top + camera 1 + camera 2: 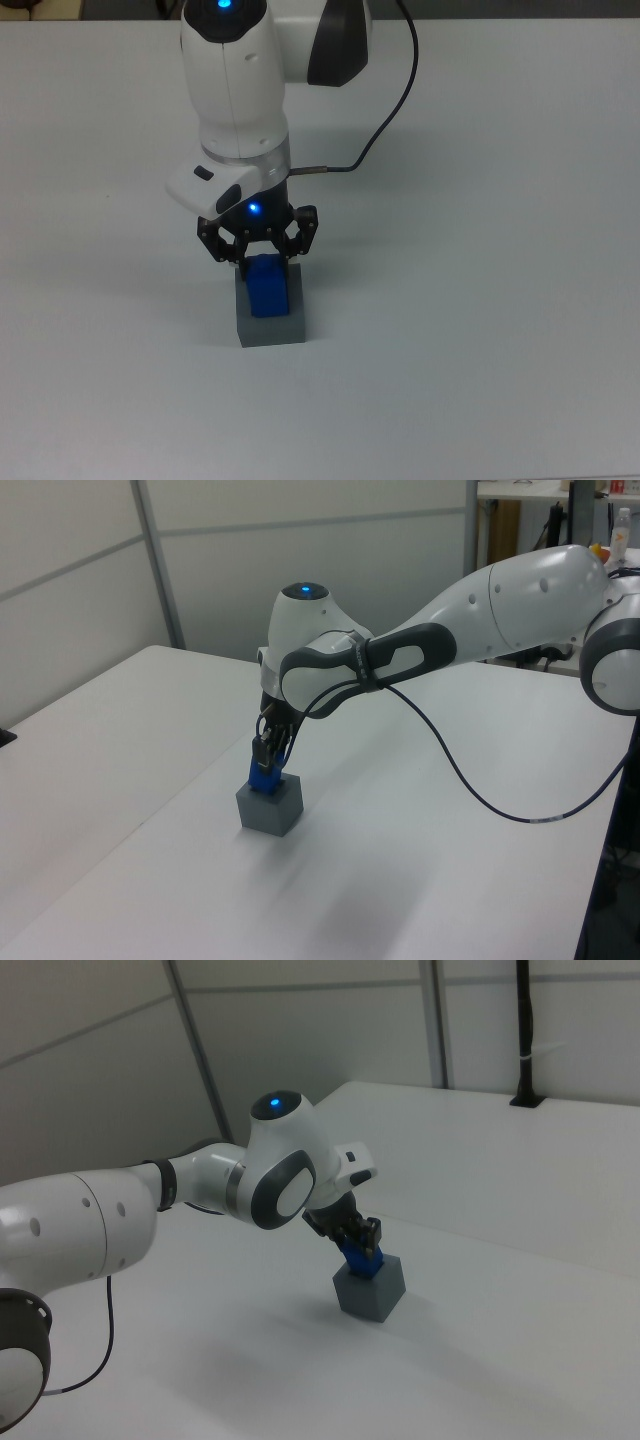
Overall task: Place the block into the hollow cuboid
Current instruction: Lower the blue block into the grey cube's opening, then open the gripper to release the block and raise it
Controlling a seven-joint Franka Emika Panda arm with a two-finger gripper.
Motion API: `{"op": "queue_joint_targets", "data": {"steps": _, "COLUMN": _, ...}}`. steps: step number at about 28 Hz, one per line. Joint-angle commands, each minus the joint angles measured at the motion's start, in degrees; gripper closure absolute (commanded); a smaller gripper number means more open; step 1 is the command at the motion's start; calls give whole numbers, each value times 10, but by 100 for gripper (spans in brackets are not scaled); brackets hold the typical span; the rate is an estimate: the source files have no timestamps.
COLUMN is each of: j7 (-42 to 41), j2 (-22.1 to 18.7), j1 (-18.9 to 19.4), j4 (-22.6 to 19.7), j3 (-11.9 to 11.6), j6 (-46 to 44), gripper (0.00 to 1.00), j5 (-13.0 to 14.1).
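Observation:
The hollow cuboid is a grey square box standing on the white table. The blue block stands partly sunk in its top recess, with its upper part sticking out. My gripper hangs straight above the box, fingers pointing down, shut on the upper part of the block. The left view shows the block between the gripper and the hollow cuboid. In the right view the block pokes out of the hollow cuboid under the gripper.
The white table spreads out on all sides of the box. A black cable loops from the arm's wrist over the table. Wall panels stand behind the table's far edge.

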Motion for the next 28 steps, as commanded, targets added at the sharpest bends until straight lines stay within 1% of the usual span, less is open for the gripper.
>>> {"op": "queue_joint_targets", "data": {"steps": 1, "j7": -5, "j2": -6, "j1": -2, "j4": 4, "j3": 2, "j6": -31, "gripper": 86, "j5": 13}}
{"op": "queue_joint_targets", "data": {"steps": 8, "j7": -7, "j2": -17, "j1": -2, "j4": 4, "j3": -3, "j6": -56, "gripper": 85, "j5": 11}}
{"op": "queue_joint_targets", "data": {"steps": 9, "j7": -7, "j2": -17, "j1": -2, "j4": 4, "j3": -3, "j6": -62, "gripper": 79, "j5": 11}}
{"op": "queue_joint_targets", "data": {"steps": 10, "j7": -7, "j2": -17, "j1": -2, "j4": 4, "j3": -3, "j6": -64, "gripper": 71, "j5": 11}}
{"op": "queue_joint_targets", "data": {"steps": 11, "j7": -6, "j2": -17, "j1": -2, "j4": 4, "j3": -3, "j6": -64, "gripper": 54, "j5": 11}}
{"op": "queue_joint_targets", "data": {"steps": 12, "j7": -5, "j2": -17, "j1": -2, "j4": 4, "j3": -3, "j6": -64, "gripper": 26, "j5": 11}}
{"op": "queue_joint_targets", "data": {"steps": 13, "j7": -1, "j2": -17, "j1": -2, "j4": 4, "j3": -3, "j6": -64, "gripper": 0, "j5": 11}}
{"op": "queue_joint_targets", "data": {"steps": 14, "j7": 1, "j2": -17, "j1": -1, "j4": 4, "j3": -1, "j6": -64, "gripper": 0, "j5": 7}}
{"op": "queue_joint_targets", "data": {"steps": 19, "j7": 2, "j2": -19, "j1": 0, "j4": 4, "j3": -1, "j6": -66, "gripper": 0, "j5": 7}}
{"op": "queue_joint_targets", "data": {"steps": 23, "j7": 3, "j2": -28, "j1": 0, "j4": 6, "j3": -1, "j6": -95, "gripper": 0, "j5": 8}}
{"op": "queue_joint_targets", "data": {"steps": 25, "j7": 3, "j2": -35, "j1": 0, "j4": 7, "j3": -1, "j6": -107, "gripper": 0, "j5": 8}}
{"op": "queue_joint_targets", "data": {"steps": 28, "j7": 18, "j2": -58, "j1": 0, "j4": 6, "j3": -3, "j6": -144, "gripper": 0, "j5": 7}}
